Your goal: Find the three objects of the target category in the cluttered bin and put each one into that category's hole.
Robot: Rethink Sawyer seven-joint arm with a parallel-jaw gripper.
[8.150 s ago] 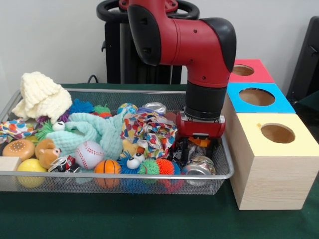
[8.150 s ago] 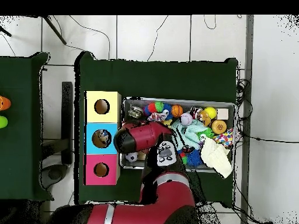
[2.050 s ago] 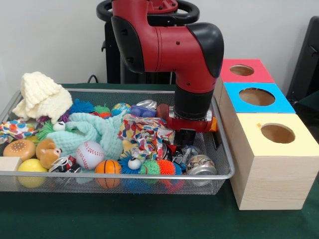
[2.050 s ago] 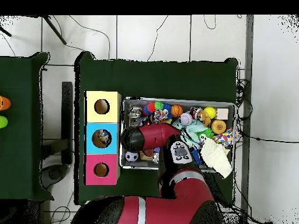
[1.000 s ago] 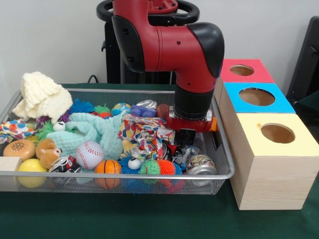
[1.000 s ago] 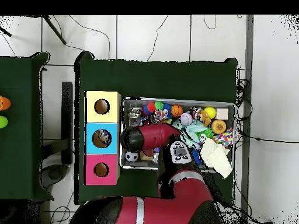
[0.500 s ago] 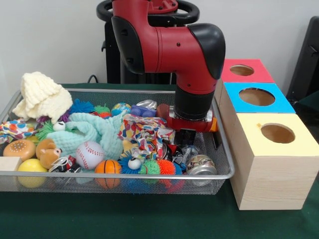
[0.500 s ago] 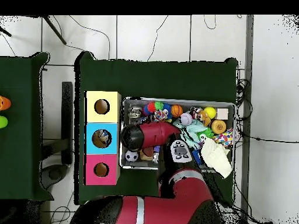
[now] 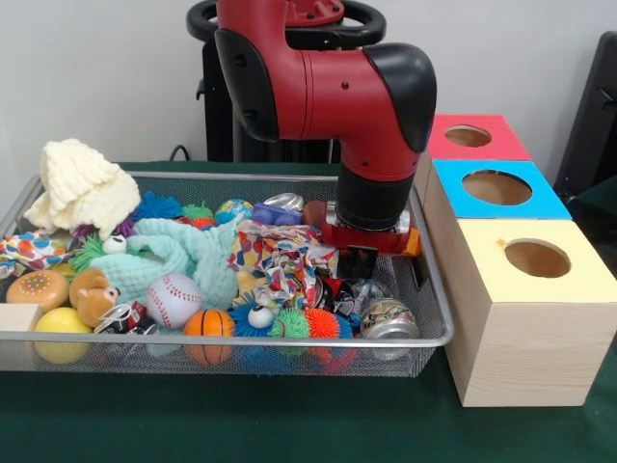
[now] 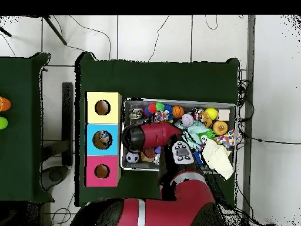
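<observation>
Gripper (image 9: 358,262) hangs low over the right end of the bin (image 9: 439,333), between the patterned cloth (image 9: 285,258) and the mesh wall that faces the three wooden boxes. Compared with half a second ago, the red wrist has hardly moved, so the arm is still down in the clutter. A dark, shiny thing shows just below the wrist, and the fingers are closing, but I cannot tell if they hold anything; the view there is too crowded. If a later lift carries one of the wanted objects, the next step is to bring it over a hole, perhaps the blue box (image 9: 498,188), which is nearest. A crushed can (image 9: 386,319) lies in the front right corner of the bin, untouched.
</observation>
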